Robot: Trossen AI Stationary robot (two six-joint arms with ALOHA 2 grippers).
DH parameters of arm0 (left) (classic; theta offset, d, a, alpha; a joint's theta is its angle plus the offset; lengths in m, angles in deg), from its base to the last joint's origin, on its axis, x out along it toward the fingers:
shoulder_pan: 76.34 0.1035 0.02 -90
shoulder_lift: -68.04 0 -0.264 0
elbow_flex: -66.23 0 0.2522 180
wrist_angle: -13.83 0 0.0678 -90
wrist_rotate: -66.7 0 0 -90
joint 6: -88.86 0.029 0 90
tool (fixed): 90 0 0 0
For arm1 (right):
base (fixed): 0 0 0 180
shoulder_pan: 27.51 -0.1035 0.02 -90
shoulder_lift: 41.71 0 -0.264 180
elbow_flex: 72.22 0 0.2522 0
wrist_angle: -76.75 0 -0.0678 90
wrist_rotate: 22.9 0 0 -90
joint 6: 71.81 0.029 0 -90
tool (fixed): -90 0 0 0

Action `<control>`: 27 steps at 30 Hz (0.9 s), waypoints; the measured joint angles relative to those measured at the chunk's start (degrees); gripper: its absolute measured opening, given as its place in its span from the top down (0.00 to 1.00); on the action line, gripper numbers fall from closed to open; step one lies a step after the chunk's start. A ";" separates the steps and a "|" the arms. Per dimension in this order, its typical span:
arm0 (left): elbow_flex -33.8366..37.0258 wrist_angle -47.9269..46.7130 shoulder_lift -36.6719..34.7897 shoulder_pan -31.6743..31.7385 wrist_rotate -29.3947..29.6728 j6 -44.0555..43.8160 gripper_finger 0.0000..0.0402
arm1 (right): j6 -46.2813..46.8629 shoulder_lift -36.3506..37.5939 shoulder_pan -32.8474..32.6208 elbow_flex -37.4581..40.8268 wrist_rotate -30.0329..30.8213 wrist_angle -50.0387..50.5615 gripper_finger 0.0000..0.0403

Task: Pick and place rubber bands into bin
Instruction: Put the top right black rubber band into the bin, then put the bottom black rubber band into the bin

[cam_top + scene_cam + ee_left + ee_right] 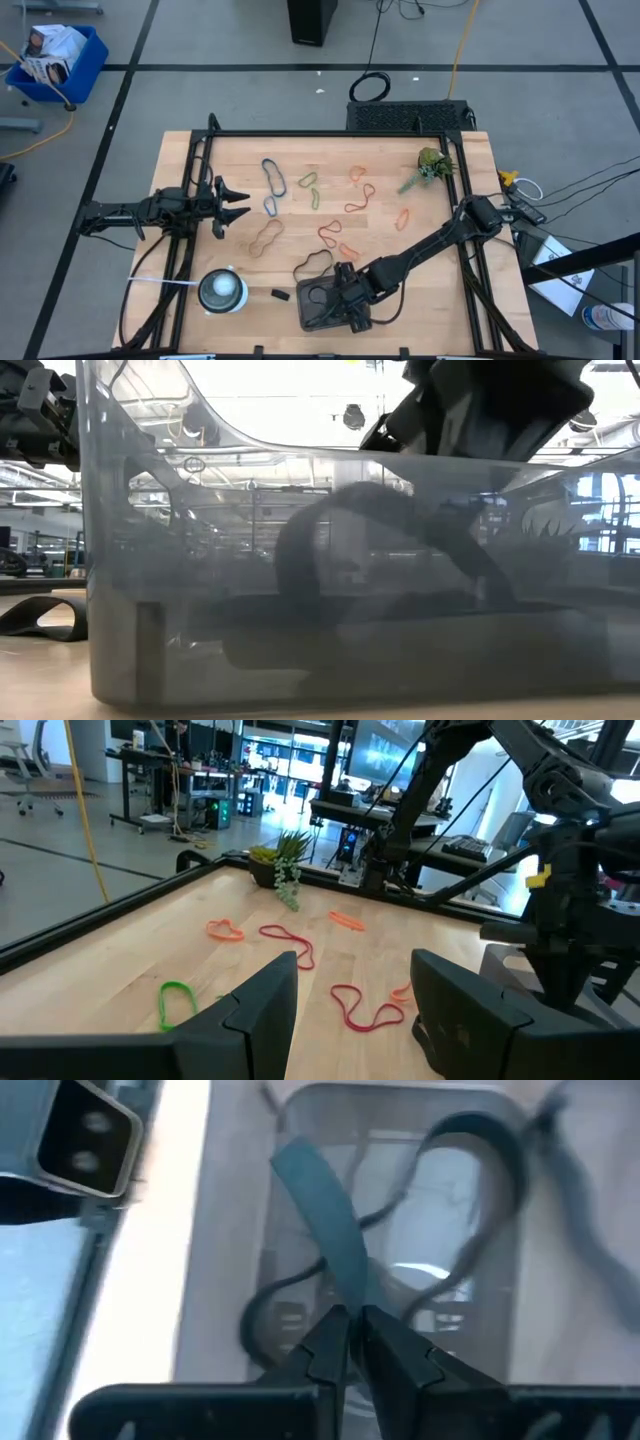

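1. A blue band (330, 1230) hangs from the right tool (352, 1320) straight over the bin (322, 316), its strip running away from the fingertips and down toward the bin floor. The tips look nearly shut with the band's end pinched between them, so I'd say it's gripped and about to drop.
2. The bin sits at the near edge of the table (180, 150), and a dark band (480, 1150) is lying in it.
3. The right tool is the one right above the bin (the left one is well apart from it).
4. Loose bands are spread over the middle of the table: a blue one (275, 176), a green one (309, 186), a red one (330, 234), an orange one (358, 200).
5. The left tool (238, 204) waits at the left side, fingers spread and empty, nearer that blue one.
6. Nothing blocks the drop, as far as I can judge.
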 joint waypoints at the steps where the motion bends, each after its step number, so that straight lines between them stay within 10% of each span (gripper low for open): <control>1: 0.00 0.00 0.00 -0.02 0.00 -0.04 0.50 | -0.02 0.00 0.01 0.00 -0.86 -0.18 0.91; 15: 0.01 0.32 0.00 -0.01 -0.02 -0.07 0.50 | 1.02 1.19 0.32 0.04 -1.07 -0.50 0.69; 27: -7.68 4.03 4.45 -0.25 -7.71 -1.86 0.52 | 4.20 22.22 2.69 0.04 12.58 3.31 0.56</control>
